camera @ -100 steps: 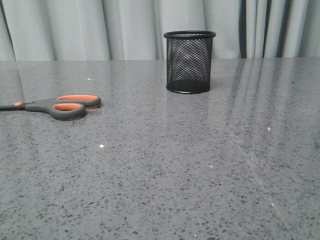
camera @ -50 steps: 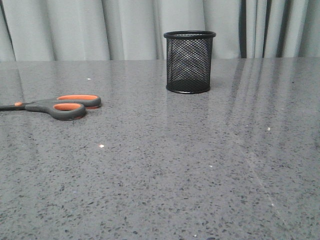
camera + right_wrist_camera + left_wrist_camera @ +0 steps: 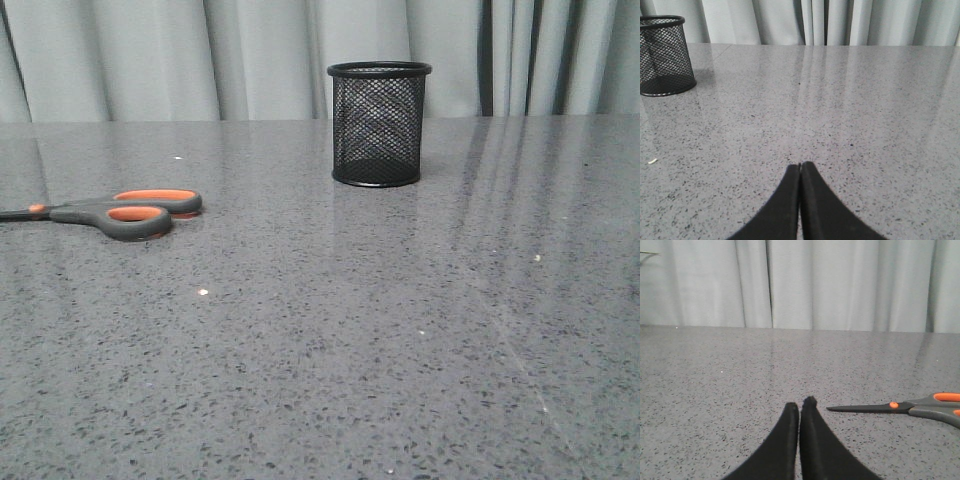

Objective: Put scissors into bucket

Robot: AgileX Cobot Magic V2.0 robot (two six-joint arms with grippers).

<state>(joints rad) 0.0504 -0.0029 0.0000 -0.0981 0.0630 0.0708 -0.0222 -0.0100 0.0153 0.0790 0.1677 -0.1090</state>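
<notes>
The scissors [image 3: 118, 211], dark grey handles w/ orange lining inside the finger loops, orange pivot dot and dark blades, lie flat on the speckled grey stone desk [image 3: 330, 330], blades shut. In the left wrist view they sit near the left pincer [image 3: 800, 406], off to one side of its tips, blade point aimed toward it, handles running out of frame. The left pincer is closed, fingers pressed together w/ nothing between them; same for the right pincer [image 3: 800, 169], closed and empty over bare desk. The small black wire-mesh cylindrical bucket [image 3: 380, 124] w/ solid rim and base stands upright, well apart from the scissors; in the right wrist view it's well ahead of the right pincer and off to the side. Handling, as a judgement: scissors look rigid and fairly light, metal blades thin and lying flush on a smooth, glossy top, so prob. slippery and hard to get under at the blade end. Best hold is likely across the handle shanks just behind the pivot, or over the thick plastic loops, where there's height and grip. The bucket looks light too and shorter than the scissors, so it could tip if they go in at a slant; blades-down, vertical entry seems safest. The left pincer is nearer, so it would need to open first.
</notes>
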